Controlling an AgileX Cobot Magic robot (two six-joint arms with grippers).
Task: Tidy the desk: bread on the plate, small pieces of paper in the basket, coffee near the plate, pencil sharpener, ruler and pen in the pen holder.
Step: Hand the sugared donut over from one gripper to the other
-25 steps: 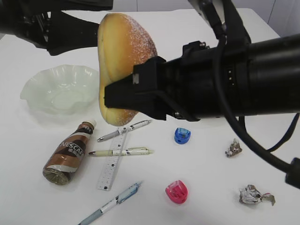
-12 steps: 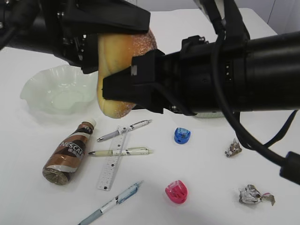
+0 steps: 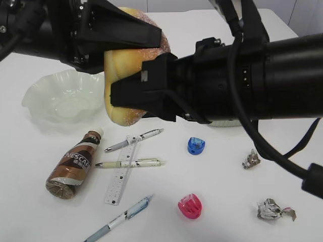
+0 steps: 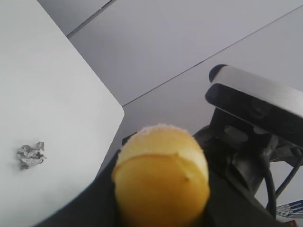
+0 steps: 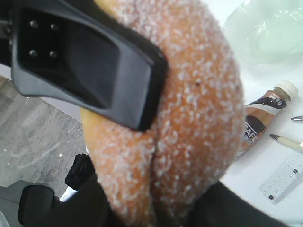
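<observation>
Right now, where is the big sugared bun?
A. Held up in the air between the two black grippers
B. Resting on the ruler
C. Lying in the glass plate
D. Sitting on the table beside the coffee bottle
A: the bread hangs above the table, pinched by the right gripper with the left gripper closing on its top, while the plate sits bare.

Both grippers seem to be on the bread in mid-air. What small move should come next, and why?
Probably the right gripper lets go. The left gripper is also clamped on the bread, and the plate sits on the left arm's side, so that arm can carry it over.
</observation>
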